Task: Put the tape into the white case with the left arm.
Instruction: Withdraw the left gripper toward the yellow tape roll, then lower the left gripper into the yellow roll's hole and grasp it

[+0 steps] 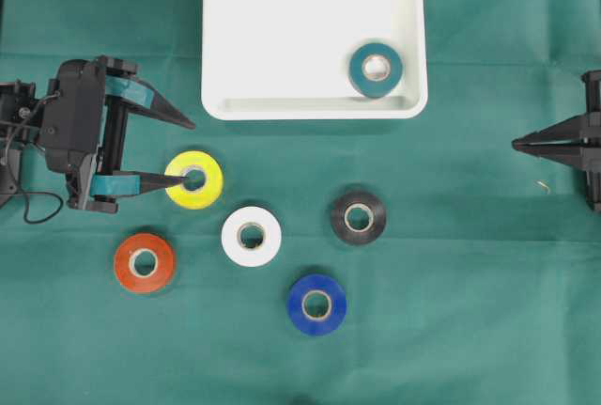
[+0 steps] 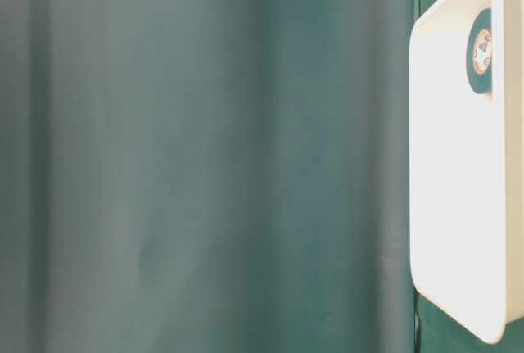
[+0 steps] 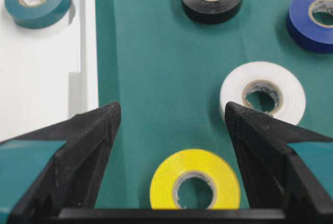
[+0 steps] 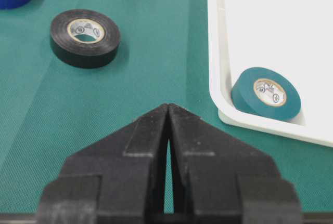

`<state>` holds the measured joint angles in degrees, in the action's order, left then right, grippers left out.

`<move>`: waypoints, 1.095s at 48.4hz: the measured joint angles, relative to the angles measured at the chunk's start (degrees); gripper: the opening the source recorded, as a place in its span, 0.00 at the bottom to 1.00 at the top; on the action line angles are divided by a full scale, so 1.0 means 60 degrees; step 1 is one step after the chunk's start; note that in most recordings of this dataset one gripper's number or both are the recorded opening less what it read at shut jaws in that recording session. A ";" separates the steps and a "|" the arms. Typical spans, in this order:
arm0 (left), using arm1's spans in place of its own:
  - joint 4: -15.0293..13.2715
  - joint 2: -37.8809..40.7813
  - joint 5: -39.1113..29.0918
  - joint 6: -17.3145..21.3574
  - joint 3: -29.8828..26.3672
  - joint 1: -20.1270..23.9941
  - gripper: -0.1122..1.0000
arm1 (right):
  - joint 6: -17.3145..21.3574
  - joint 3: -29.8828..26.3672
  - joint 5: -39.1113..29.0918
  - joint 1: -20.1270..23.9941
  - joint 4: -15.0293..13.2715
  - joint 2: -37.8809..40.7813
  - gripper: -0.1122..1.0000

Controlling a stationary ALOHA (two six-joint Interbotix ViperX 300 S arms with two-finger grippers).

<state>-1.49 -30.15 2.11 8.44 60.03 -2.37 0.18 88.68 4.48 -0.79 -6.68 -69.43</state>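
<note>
Tape rolls all over the green cloth (image 1: pixel 451 330) from where I'm sitting. The left gripper (image 1: pixel 188 151) has its teal-banded fingers spread wide apart and nothing between them is gripped. In the overhead view the lower fingertip sits over the hole of the yellow tape (image 1: pixel 194 179), while the upper finger points toward the near left corner of the white case (image 1: pixel 310 109). From the left wrist view the yellow roll (image 3: pixel 195 185) lies flat on the cloth between the two fingers — closer to the right one, I can't tell if anything is touching it.

The white case is at the top middle of the table, and a teal tape (image 1: pixel 376 70) already lies flat inside it, tucked into the near right corner against the rim. The table-level view only catches the case and that teal roll.

The other rolls lie flat on the cloth: orange tape (image 1: pixel 145 262) lower left, white tape (image 1: pixel 252 236) just right of the yellow one, black tape (image 1: pixel 358 217) further right, blue tape (image 1: pixel 316 304) nearest the bottom.

The right gripper (image 1: pixel 516 145) is parked at the right edge, well apart from everything — fingers pressed together, holding nothing.
</note>
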 measured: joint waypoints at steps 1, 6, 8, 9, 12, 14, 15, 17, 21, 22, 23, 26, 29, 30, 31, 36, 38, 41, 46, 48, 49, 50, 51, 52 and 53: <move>0.0000 0.0000 0.0000 0.0000 0.0000 0.0000 0.83 | 0.0000 0.0000 0.0000 0.0000 0.0000 0.0000 0.02; 0.0000 0.0015 -0.0015 0.0000 -0.0015 -0.0059 0.82 | 0.0000 0.0015 0.0000 0.0015 0.0000 0.0000 0.02; 0.0015 0.0000 -0.0029 -0.0015 0.0000 -0.0146 0.83 | 0.0000 0.0015 0.0000 0.0015 0.0000 0.0000 0.02; 0.0000 0.0015 -0.0044 -0.0015 0.0015 -0.0190 0.82 | 0.0000 0.0000 0.0000 0.0000 0.0000 0.0000 0.02; 0.0015 0.0015 -0.0103 0.0000 0.0059 -0.0337 0.83 | -0.0015 0.0000 0.0000 0.0000 0.0000 0.0000 0.02; 0.0015 0.0000 -0.0176 0.0000 0.0103 -0.0454 0.82 | 0.0000 0.0015 0.0000 0.0000 0.0000 0.0000 0.02; 0.0000 0.0000 -0.0220 0.0000 0.0117 -0.0513 0.83 | 0.0000 0.0000 0.0000 0.0015 0.0000 0.0000 0.02; 0.0000 0.0015 -0.0352 -0.0029 0.0176 -0.0630 0.82 | 0.0000 0.0015 0.0000 0.0000 0.0000 0.0000 0.02; 0.0000 0.0000 -0.0688 -0.0029 0.0249 -0.0864 0.82 | 0.0000 0.0000 0.0000 0.0000 0.0000 0.0000 0.02; 0.0015 0.0000 -0.0776 -0.0015 0.0264 -0.0908 0.82 | 0.0000 0.0015 0.0000 0.0000 0.0000 0.0000 0.02; 0.0000 0.0015 -0.0835 -0.0015 0.0264 -0.0938 0.82 | 0.0000 0.0000 0.0000 0.0000 0.0000 0.0000 0.02; 0.0000 0.0000 -0.1113 -0.0044 0.0264 -0.0996 0.82 | 0.0000 0.0000 0.0000 0.0000 0.0000 0.0000 0.02; 0.0000 0.0015 -0.1318 -0.0088 0.0264 -0.1011 0.82 | 0.0000 0.0000 0.0000 0.0000 0.0000 0.0000 0.02; 0.0000 0.0000 -0.1362 -0.0088 0.0264 -0.1011 0.82 | -0.0015 0.0015 0.0000 0.0015 0.0000 0.0000 0.02; 0.0000 0.0015 -0.1392 -0.0073 0.0264 -0.1011 0.82 | 0.0000 0.0015 0.0000 0.0000 0.0000 0.0000 0.02; 0.0015 0.0015 -0.1465 -0.0088 0.0264 -0.1011 0.82 | -0.0015 0.0000 0.0000 0.0000 0.0000 0.0000 0.02; 0.0000 0.0029 -0.1465 -0.0103 0.0264 -0.1011 0.82 | 0.0000 0.0000 0.0000 0.0000 0.0000 0.0000 0.02; 0.0000 0.0059 -0.1465 -0.0103 0.0278 -0.1011 0.82 | 0.0000 0.0000 0.0000 0.0000 0.0000 0.0000 0.02; 0.0000 0.0381 -0.1465 -0.0117 0.0278 -0.1011 0.82 | 0.0000 0.0000 0.0000 0.0015 0.0000 0.0000 0.02; 0.0015 0.0601 -0.1450 -0.0117 0.0278 -0.1011 0.82 | -0.0015 0.0015 0.0000 0.0000 0.0000 0.0000 0.02; 0.0015 0.0747 -0.1436 -0.0117 0.0264 -0.1011 0.82 | 0.0000 0.0000 0.0000 0.0015 0.0000 0.0000 0.02; 0.0000 0.0923 -0.1392 -0.0117 0.0234 -0.1011 0.82 | -0.0015 0.0000 0.0000 0.0000 0.0000 0.0000 0.02; 0.0000 0.1128 -0.1362 -0.0117 0.0205 -0.1011 0.82 | 0.0000 0.0000 0.0000 0.0000 0.0000 0.0000 0.02; 0.0015 0.1245 -0.1348 -0.0117 0.0190 -0.1011 0.82 | 0.0000 0.0000 0.0000 0.0015 0.0000 0.0000 0.02; 0.0000 0.1377 -0.1318 -0.0117 0.0146 -0.1011 0.82 | -0.0015 0.0000 0.0000 0.0000 0.0000 0.0000 0.02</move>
<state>-1.49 -21.88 -5.80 7.73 60.91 -8.44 0.09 88.68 4.48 -0.79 -6.68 -69.43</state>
